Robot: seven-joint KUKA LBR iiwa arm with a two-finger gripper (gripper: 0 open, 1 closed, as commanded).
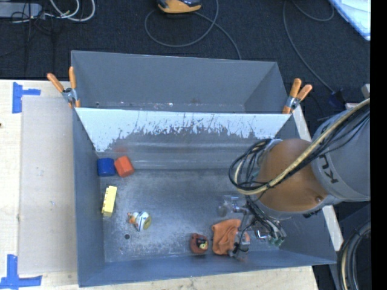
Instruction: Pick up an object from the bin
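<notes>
The gripper [244,241] is down low in the near right corner of the grey metal bin [181,95], right against a soft, crumpled orange cloth thing [222,234]. Whether it is open or closed cannot be told. A small dark brown lump [198,243] lies just beside the cloth (on the side away from the arm). A blue block [106,167], an orange block [124,165] and a yellow brick [109,200] sit by the left wall.
</notes>
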